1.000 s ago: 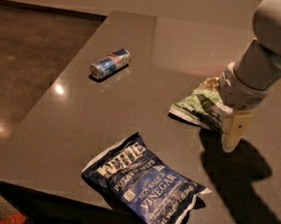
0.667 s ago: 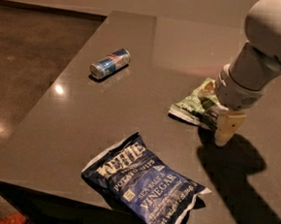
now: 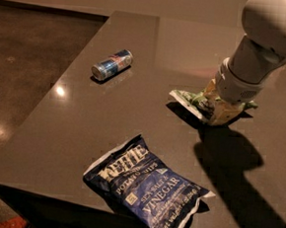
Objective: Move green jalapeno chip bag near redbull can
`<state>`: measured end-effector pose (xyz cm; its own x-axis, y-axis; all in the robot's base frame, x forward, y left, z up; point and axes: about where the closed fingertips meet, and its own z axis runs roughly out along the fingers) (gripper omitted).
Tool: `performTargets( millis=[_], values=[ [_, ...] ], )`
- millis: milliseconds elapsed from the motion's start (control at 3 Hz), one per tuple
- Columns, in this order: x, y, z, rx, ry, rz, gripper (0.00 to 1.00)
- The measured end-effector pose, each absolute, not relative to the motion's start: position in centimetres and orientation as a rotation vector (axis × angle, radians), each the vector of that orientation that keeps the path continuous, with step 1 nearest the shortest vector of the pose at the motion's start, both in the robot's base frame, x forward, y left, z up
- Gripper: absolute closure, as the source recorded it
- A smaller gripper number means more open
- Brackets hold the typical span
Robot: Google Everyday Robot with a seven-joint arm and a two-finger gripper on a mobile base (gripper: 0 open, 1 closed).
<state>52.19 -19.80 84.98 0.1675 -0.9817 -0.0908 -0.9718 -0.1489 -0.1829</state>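
The green jalapeno chip bag (image 3: 193,99) is at the right middle of the dark table (image 3: 133,115), its left end raised a little with a shadow under it. My gripper (image 3: 221,112) is down on the bag's right part and closing on it, and the white arm hides that end. The redbull can (image 3: 112,64) lies on its side at the table's left, far to the left of the bag and well apart from it.
A larger dark-blue Kettle Sea Salt & Vinegar bag (image 3: 147,184) lies near the table's front edge. The table's left edge drops to a dark floor (image 3: 28,67). My arm's shadow falls across the right front of the table.
My gripper has moved left from beside the bag onto it and is closing on it. The bag's left end has risen off the table. The can and blue bag have not moved.
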Motion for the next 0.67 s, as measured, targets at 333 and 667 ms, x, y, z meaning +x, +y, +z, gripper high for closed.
performTargets(
  millis=[333,667],
  values=[
    [54.2,-17.2,87.1,-2.264,1.820,-0.095,1.00],
    [55.8,-14.9,88.2,-2.279,1.747,-0.105,1.00]
  ],
)
